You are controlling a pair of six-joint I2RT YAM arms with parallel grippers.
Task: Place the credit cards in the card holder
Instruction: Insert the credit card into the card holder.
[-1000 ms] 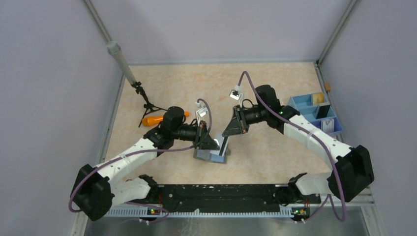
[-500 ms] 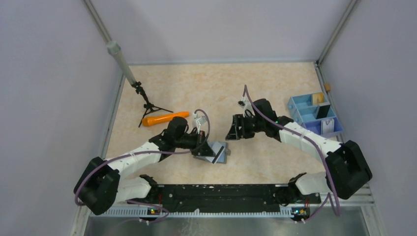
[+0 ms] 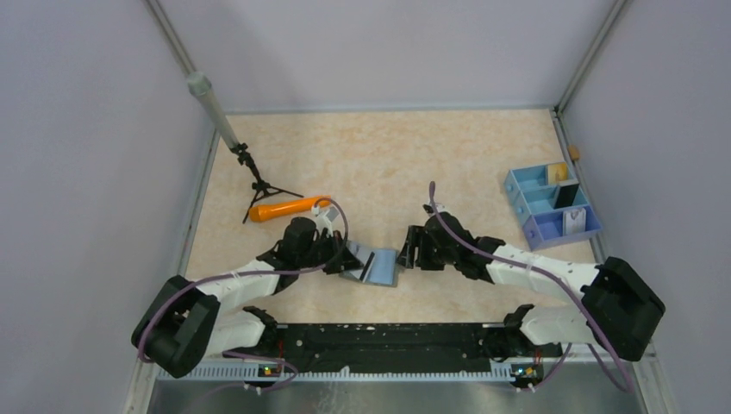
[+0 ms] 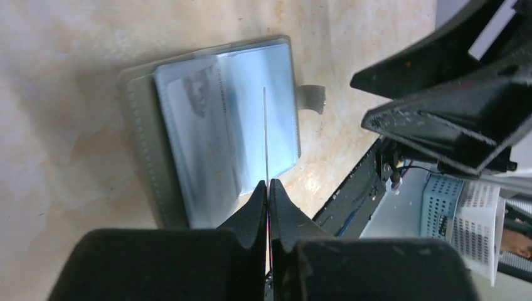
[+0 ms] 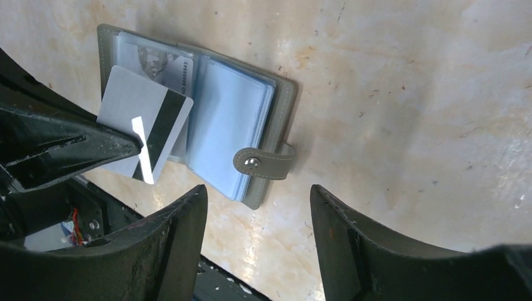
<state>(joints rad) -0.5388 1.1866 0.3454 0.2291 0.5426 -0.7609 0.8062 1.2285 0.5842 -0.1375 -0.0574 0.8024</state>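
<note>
Table (image 3: 388, 155) has loads of free room toward the back. Right gripper (image 5: 257, 191) hangs wide and empty, just right of the card holder (image 5: 229, 122), which lies open near the front edge. Left gripper (image 4: 268, 188) pinches a white striped credit card (image 5: 135, 119) tilted over its left page, partly hiding it.

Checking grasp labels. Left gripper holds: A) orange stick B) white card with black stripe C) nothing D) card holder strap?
B: the left gripper is shut on the white card, pinching it over the open card holder.
</note>
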